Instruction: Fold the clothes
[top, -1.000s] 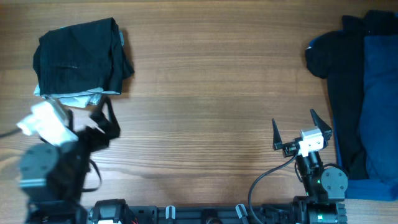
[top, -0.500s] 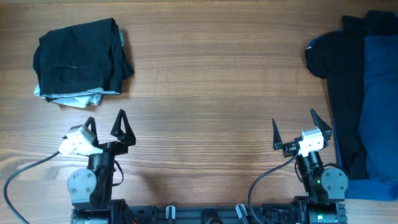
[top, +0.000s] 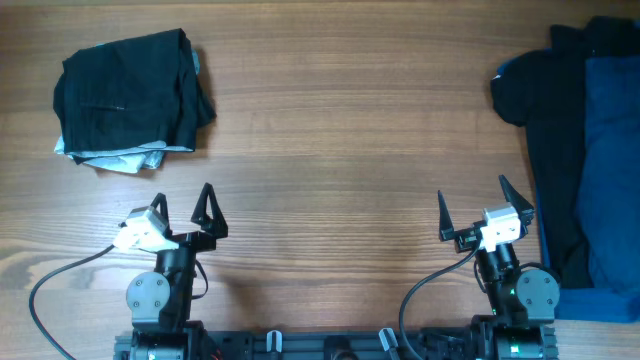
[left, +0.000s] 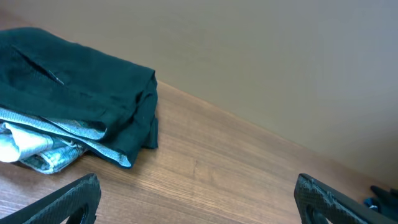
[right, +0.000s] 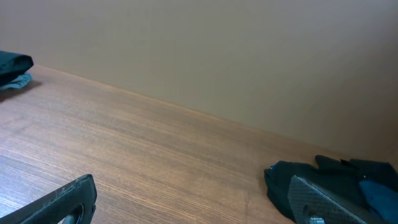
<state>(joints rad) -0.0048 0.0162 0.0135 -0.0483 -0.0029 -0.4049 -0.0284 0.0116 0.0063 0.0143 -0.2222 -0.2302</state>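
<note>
Black bundle (top: 125, 100), blue cloth (top: 612, 160)

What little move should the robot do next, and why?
Probably the right gripper should reach toward the unfolded pile of clothes on its side. Both it and the left gripper are open and hold nothing, one folded stack already lies far left, and the pile is closest to the right arm.

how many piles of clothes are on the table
2: a folded stack at the far left corner, and a loose black and blue heap along the right edge. Each may hide more garments.
</note>
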